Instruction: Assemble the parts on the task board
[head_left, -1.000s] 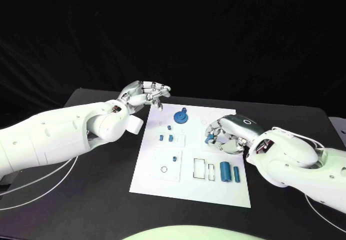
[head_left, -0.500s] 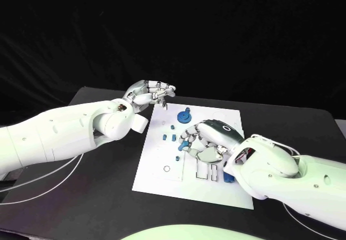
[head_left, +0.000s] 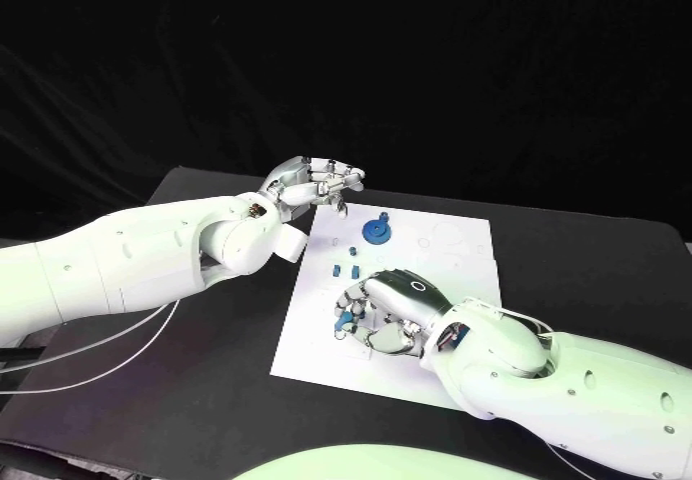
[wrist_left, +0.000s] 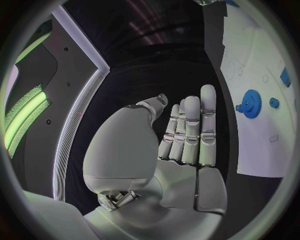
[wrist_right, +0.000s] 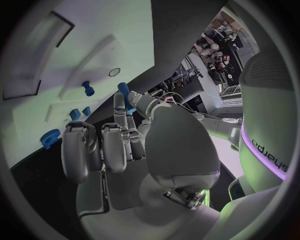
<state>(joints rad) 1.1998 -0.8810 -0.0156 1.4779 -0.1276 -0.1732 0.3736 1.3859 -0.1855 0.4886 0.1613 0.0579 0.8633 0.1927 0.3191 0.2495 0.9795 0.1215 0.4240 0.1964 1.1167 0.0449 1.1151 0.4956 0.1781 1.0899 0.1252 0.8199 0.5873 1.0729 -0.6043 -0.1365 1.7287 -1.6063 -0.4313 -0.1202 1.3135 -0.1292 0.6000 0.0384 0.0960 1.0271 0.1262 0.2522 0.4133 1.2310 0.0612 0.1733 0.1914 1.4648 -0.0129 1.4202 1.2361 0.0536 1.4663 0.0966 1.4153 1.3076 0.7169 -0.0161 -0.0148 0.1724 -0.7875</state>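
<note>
Blue part (head_left: 346, 323) pinched in right hand (head_left: 387, 312) (over task board (head_left: 447, 250)), left hand (head_left: 315, 184) apart.

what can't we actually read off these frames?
- Head view: the right hand covers the task board's lower middle; the slots and parts under it are hidden.
- Right wrist view: the blue part at the fingertips is partly hidden by fingers; shape unclear.

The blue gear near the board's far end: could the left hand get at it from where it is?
Probably yes. The left hand hovers beside the blue gear with nothing between them.
</note>
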